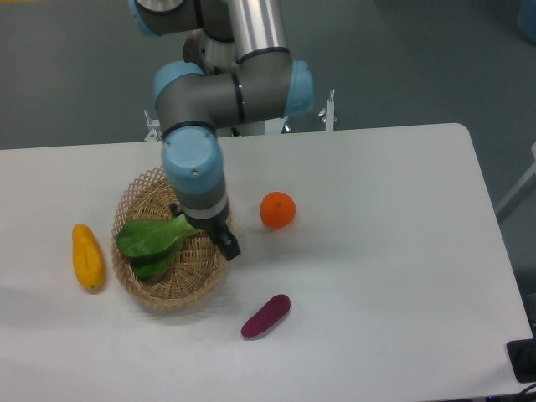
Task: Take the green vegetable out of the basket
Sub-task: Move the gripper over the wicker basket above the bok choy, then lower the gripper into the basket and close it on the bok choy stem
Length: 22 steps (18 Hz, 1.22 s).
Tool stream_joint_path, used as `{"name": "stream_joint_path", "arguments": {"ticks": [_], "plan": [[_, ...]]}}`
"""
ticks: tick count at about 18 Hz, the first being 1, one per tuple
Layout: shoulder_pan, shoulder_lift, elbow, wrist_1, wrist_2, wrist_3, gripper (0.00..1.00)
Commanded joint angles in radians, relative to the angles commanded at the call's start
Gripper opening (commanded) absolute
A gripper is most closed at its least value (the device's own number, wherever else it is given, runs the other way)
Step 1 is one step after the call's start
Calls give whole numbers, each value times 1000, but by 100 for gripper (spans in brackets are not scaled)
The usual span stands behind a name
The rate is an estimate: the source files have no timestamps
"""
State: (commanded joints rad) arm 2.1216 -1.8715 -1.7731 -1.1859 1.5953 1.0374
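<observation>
Approach step: the gripper (pixel 219 239), wide open and gripping nothing visible, hangs at the basket (pixel 172 295)'s 3 o'clock rim over the bok choy (pixel 151 240)'s stem, so next comes a descent.

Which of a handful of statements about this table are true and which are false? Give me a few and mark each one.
1. The green vegetable lies in the basket. True.
2. The orange sits inside the basket. False: it rests on the table, right of the basket.
3. The end effector is over the basket's right side. True.
4. The purple vegetable is touching the orange. False: they lie apart, the purple one nearer the front edge.
5. The yellow fruit lies on the table outside the basket, to its left. True.
6. The end effector has lifted the green vegetable clear. False: it still rests in the basket.
</observation>
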Motion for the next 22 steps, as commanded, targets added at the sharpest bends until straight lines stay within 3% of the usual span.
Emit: {"name": "stream_joint_path", "arguments": {"ticks": [3, 6, 11, 20, 22], "plan": [[-31, -5, -46, 98, 2, -120, 100], [-44, -5, -92, 161, 2, -135, 100], [-57, -12, -135, 164, 2, -137, 100], [-80, -57, -127, 177, 6, -171, 99], [-80, -60, -126, 175, 8, -171, 77]]}}
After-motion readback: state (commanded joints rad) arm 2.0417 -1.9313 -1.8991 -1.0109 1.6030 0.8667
